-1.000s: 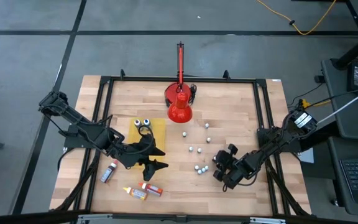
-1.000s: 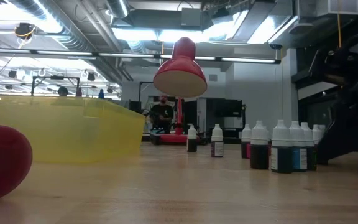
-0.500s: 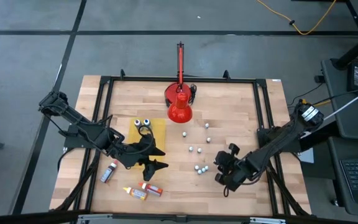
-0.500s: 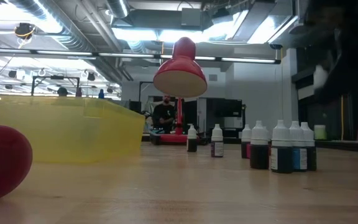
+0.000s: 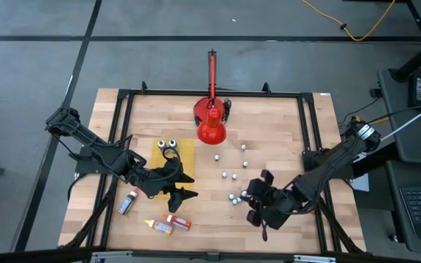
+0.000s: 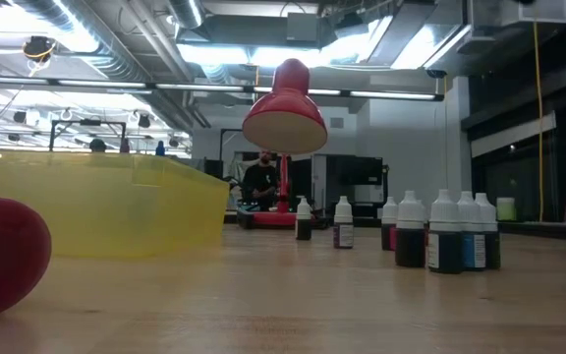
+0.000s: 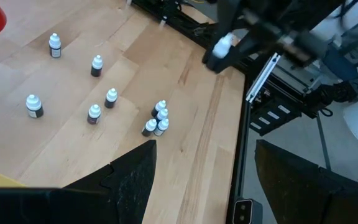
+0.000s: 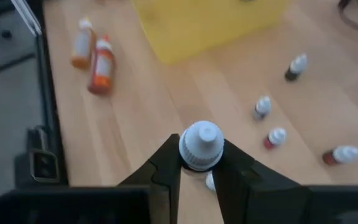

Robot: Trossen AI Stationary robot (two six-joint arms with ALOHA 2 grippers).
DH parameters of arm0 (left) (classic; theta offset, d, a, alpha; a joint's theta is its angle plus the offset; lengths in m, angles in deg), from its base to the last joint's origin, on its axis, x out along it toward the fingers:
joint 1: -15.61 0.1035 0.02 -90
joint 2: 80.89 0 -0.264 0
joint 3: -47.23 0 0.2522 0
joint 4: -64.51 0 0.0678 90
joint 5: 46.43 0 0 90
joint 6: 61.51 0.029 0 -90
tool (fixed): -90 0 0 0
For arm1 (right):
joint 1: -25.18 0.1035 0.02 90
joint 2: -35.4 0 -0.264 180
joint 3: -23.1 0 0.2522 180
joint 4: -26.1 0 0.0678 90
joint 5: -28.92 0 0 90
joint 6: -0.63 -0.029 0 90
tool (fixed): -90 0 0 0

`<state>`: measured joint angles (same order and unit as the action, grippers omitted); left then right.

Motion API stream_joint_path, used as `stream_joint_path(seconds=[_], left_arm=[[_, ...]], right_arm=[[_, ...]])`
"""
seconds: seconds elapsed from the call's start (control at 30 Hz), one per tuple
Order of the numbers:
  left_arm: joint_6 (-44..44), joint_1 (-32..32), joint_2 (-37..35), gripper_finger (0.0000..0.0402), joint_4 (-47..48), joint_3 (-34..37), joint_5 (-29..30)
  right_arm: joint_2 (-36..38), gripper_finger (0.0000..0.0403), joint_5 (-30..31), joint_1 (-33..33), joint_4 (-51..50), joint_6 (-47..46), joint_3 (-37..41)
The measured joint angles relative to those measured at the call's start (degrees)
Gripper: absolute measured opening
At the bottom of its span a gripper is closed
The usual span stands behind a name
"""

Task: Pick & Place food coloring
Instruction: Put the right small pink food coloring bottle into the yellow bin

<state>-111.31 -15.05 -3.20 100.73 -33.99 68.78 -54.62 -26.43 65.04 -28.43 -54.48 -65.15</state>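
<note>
Several small white-capped food coloring bottles [image 5: 235,176] stand upright on the wooden table, with a tight cluster [image 7: 156,118] on their bases near the right arm. More bottles, red and orange [image 5: 168,223], lie on their sides near the left near corner. My right gripper [image 8: 199,153] hovers beside the cluster [image 5: 236,196] and is shut on one bottle. My left gripper [image 7: 204,180] is open near the table's middle [image 5: 190,186], holding nothing. My right gripper pinches one bottle between its two fingers [image 8: 168,163], just under the white cap [image 8: 201,144]. The cap stands out above the fingertips; the fingers hide the body. In the left wrist view the cap [image 7: 224,45] shows well above the table, lifted clear.
A yellow tray [image 5: 178,155] sits left of centre, close to the left gripper. A red cone-shaped lamp [image 5: 211,126] with an upright rod stands at the far middle. A black frame [image 5: 314,146] borders the table. Bare wood lies along the near edge.
The right gripper has risen, leaving the low view's right side, carrying the bottle clear of the table. The left arm has kept still.
</note>
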Motion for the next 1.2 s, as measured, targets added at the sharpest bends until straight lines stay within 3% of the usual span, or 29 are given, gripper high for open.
stream_joint_path(seconds=[0.27,0.5,0.73,1.0,1.2], left_arm=[[-1.8,0.0,0.0,0.026,-1.2,0.0,0.2],[-1.4,5.3,-0.1,0.026,-2.1,-0.9,-18.1],[6.7,8.9,-0.2,0.026,3.4,-7.3,-26.0],[19.5,11.7,0.0,0.026,18.8,-17.8,-24.0],[25.8,12.1,0.0,0.026,22.2,-20.7,-23.3]], right_arm=[[0.0,0.0075,2.2,-1.3,-1.4,0.3,-7.3],[0.0,0.0075,1.1,-3.4,-1.4,3.0,-10.3],[-1.8,0.0075,-3.1,-6.8,-1.1,7.7,-14.5],[-9.9,0.0075,-8.4,-11.2,-4.8,14.8,-26.2],[-14.3,0.0075,-9.7,-14.4,-4.8,17.7,-34.1]])
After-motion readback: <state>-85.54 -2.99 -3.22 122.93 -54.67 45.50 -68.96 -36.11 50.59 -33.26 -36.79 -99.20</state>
